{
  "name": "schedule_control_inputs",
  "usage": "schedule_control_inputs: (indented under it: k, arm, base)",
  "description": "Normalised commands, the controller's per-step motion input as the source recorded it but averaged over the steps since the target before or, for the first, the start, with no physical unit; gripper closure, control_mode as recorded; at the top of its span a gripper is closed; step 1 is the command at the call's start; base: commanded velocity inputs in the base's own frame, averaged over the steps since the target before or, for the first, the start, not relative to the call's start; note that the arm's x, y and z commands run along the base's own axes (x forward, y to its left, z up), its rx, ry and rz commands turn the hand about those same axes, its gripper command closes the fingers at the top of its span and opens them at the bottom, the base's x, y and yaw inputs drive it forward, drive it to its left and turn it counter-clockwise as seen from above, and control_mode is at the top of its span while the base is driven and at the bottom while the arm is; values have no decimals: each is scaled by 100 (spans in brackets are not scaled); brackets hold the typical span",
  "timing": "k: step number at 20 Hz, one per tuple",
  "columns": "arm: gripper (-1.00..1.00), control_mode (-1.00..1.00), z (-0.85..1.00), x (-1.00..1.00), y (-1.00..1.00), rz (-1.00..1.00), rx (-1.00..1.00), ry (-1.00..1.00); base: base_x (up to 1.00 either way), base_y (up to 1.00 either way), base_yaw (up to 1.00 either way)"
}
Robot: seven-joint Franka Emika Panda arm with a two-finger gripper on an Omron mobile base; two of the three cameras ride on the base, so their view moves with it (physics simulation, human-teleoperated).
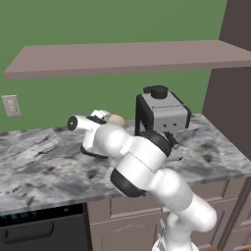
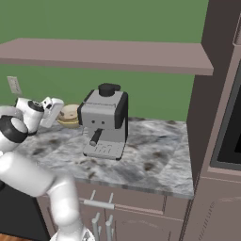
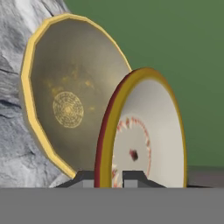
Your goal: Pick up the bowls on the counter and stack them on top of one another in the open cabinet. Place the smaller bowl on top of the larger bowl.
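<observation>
The cream, orange-rimmed smaller bowl (image 3: 146,135) is gripped at its rim by the jaws, beside the deep yellow-tan larger bowl (image 3: 70,105).

White arm (image 1: 142,166) bent over marbled bench (image 1: 44,166), hand near a tan bowl (image 1: 116,119) by the wall, grey coffee machine (image 1: 164,115) just right, mauve shelf (image 1: 127,56) above, wall socket (image 1: 11,105) far left

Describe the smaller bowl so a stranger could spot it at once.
Start at the coffee machine on the marbled counter; the bowls sit to its left by the green wall. The smaller bowl is shallow and cream with an orange-brown rim; its neighbour, the larger bowl, is deeper and yellow-tan.
</observation>
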Motion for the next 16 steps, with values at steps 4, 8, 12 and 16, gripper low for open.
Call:
schedule_control_inputs:
  k: [4,8,12,16]
  arm:
    - [100,-100,-11,19,8,0,0,0]
    - [100,-100,-10,20,1,0,1,1]
    - [100,-100,-8,24,0,0,1,2]
    - [100,-100,-7,16,0,3,2,3]
  base:
    - [0,0,0]
    - [0,0,0]
    - [0,0,0]
    - [0,0,0]
